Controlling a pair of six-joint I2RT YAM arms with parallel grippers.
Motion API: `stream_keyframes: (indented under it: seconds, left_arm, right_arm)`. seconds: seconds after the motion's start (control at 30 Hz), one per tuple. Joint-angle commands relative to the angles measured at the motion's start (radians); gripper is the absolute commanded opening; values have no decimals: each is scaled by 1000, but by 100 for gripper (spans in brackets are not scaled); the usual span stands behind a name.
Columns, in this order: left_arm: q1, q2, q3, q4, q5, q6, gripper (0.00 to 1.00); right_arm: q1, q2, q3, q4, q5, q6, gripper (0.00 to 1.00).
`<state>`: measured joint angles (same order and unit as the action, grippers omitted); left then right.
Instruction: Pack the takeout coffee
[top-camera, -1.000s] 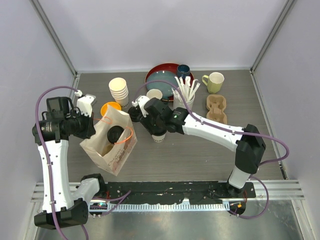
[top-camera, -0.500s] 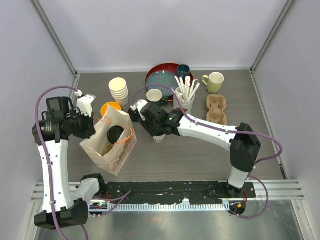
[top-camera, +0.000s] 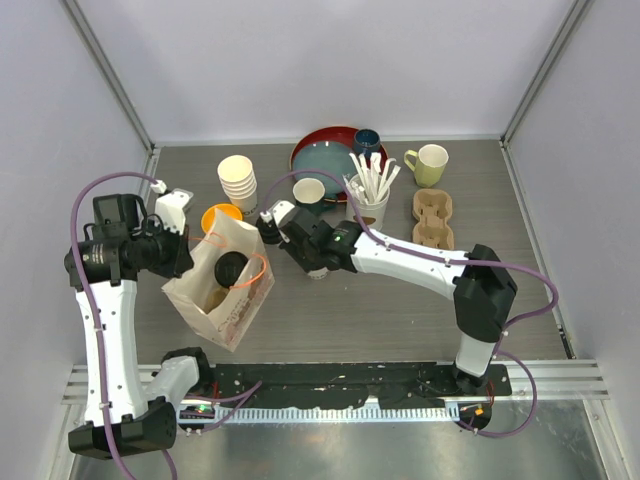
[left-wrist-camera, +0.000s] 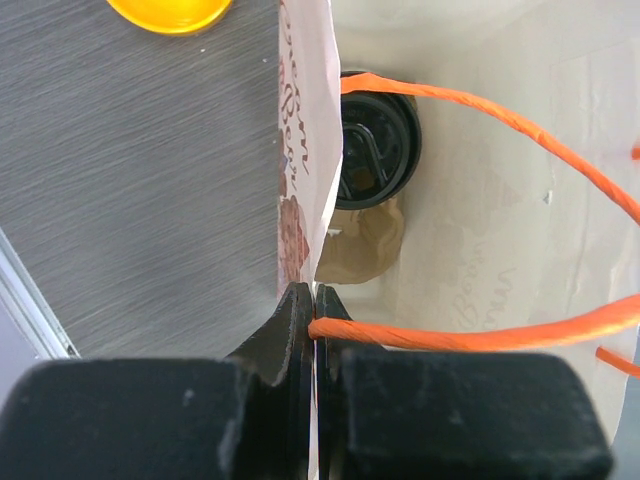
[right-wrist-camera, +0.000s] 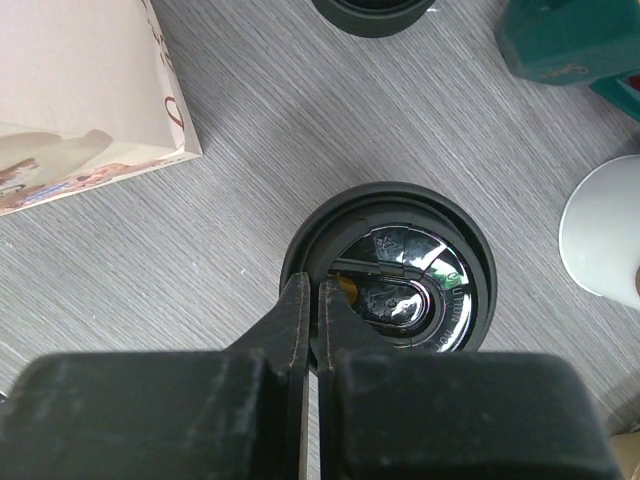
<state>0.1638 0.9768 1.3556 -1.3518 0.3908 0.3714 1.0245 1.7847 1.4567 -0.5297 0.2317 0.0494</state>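
One takeout coffee cup stands inside the open paper bag (top-camera: 222, 300); its black lid shows in the top view (top-camera: 232, 268) and in the left wrist view (left-wrist-camera: 375, 150). My left gripper (left-wrist-camera: 312, 300) is shut on the bag's left rim, with the orange handle (left-wrist-camera: 470, 335) beside the jaws, and holds the bag open (top-camera: 185, 255). My right gripper (right-wrist-camera: 316, 288) is shut on the rim of the second cup's black lid (right-wrist-camera: 400, 265), just right of the bag. In the top view the right gripper (top-camera: 312, 258) hides nearly all of that cup.
Behind are a stack of paper cups (top-camera: 238, 180), an orange bowl (top-camera: 217, 214), a dark green mug with a white inside (top-camera: 309, 190), a red tray with a teal plate (top-camera: 325, 155), a dark teal mug (top-camera: 367, 142), a holder of white sticks (top-camera: 370, 195), a yellow-green mug (top-camera: 430, 163) and a cardboard cup carrier (top-camera: 433, 218).
My right gripper has moved down a little and closed on the lidded cup, which is now mostly hidden under it. The left arm and bag have not moved.
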Motion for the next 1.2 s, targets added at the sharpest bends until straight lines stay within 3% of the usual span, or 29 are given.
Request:
stream_keyframes:
  seconds: [0.0,0.33,0.63,0.97,1.17]
  left_arm:
    - [-1,-10,-12,-142,85,4,0]
    - [-1,33,63,-179,244,38,0]
    - [-9,112,80,-204,338,83,0]
    - [-9,117,83,-168,267,75,0]
    - [-7,97,94,-158,186,31,15]
  right_arm:
    - [2,-91,40,-47,-2,24,1]
    - [0,-277,155,-213,37,-19,1]
    - [2,-349,418,-337,40,-111,1]
    - [80,-197,787,-374,-156,-241,1]
    - [174,-107,883,-397,-347,-350,1]
